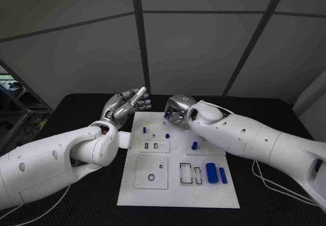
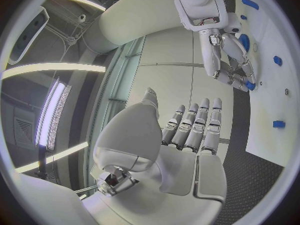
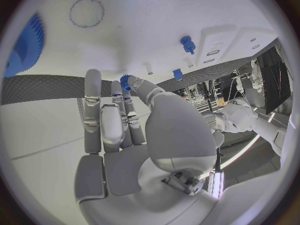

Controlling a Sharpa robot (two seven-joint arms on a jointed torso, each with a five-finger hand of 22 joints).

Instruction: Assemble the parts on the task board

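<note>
The white task board lies in the middle of the black table. My right hand hovers over the board's far edge and pinches a small blue part between thumb and a finger; the same blue part sits at my fingertips. My left hand is raised beside the board's far left corner, fingers straight and apart from everything, holding nothing. From the left wrist, my left hand is bare and the right hand carries the blue part.
On the board lie a blue cylinder and a blue bar at the near right, a blue piece mid-right and a small blue peg at the left. A blue gear lies near my right hand. Rectangular slots are open.
</note>
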